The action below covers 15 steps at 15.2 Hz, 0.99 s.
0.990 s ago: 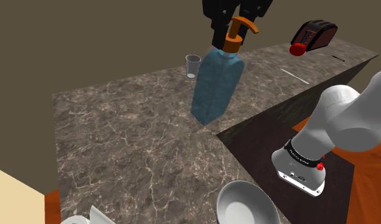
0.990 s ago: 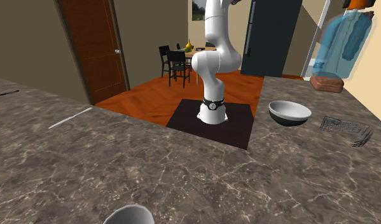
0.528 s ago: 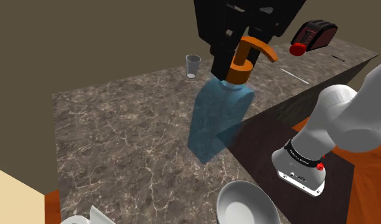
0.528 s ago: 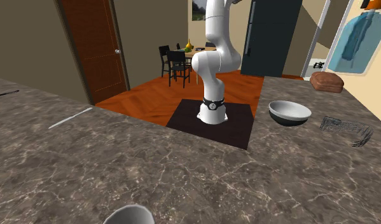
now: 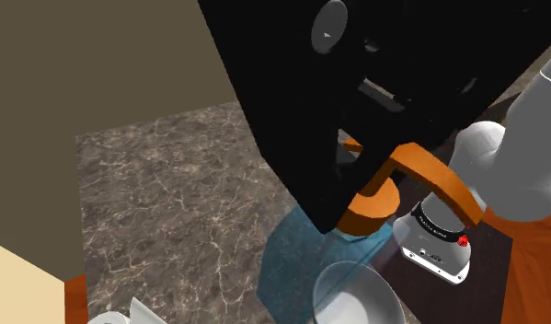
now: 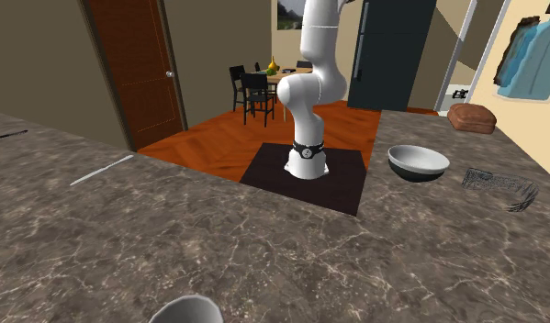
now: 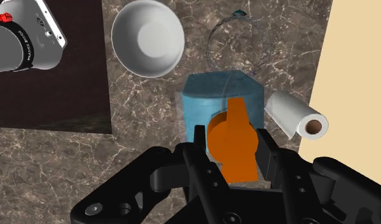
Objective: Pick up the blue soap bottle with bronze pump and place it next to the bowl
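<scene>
My black gripper (image 7: pixel 233 149) is shut on the orange-bronze pump (image 7: pixel 232 140) of the translucent blue soap bottle (image 7: pixel 211 102), which hangs upright below it, off the marble counter. Looking down along the fingers, the bottle is beside the white bowl (image 7: pixel 147 38), between it and a paper towel roll. In the shoulder view the gripper (image 5: pixel 356 170) looms close, with the pump (image 5: pixel 379 198) just above the bowl and the bottle (image 5: pixel 296 267) above and left of it, partly overlapping it. In the second exterior view the bottle (image 6: pixel 537 60) hangs high at the right edge, beyond the bowl (image 6: pixel 418 162).
A paper towel roll (image 7: pixel 296 118) lies by the counter's pale edge, and a wire object (image 7: pixel 236 38) lies past the bottle. The arm's base (image 6: pixel 305 161) stands on a dark mat (image 7: pixel 49 95). A brown loaf-like object (image 6: pixel 472 117) sits behind the bowl, and a glass (image 6: pixel 185 312) stands near the second exterior camera.
The gripper has carried the bottle toward the shoulder camera and the bowl; in the second exterior view it has drifted up and to the right. The grip on the pump is unchanged.
</scene>
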Available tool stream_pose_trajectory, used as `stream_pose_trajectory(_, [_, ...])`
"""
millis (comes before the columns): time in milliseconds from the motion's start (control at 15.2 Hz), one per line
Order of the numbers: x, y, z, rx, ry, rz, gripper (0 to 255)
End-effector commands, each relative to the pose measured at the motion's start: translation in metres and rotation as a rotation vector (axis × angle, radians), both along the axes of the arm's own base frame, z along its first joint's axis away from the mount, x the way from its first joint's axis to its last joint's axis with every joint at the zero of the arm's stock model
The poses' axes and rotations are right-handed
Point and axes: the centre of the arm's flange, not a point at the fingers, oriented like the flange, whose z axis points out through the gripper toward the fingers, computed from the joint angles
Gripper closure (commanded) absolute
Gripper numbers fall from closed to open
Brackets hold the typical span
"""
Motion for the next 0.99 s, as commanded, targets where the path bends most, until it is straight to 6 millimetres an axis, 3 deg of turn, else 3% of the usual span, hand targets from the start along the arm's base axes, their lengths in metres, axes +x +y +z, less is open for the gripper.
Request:
stream_pose_trajectory(0, [-0.014, 0.023, -0.001, 0.002, 0.0, -0.005, 255])
stream_pose_trajectory(264, [-0.041, 0.062, -0.001, 0.002, 0.0, -0.005, 255])
stream_pose_trajectory(924, [-0.041, 0.062, -0.053, 0.002, 0.0, -0.005, 255])
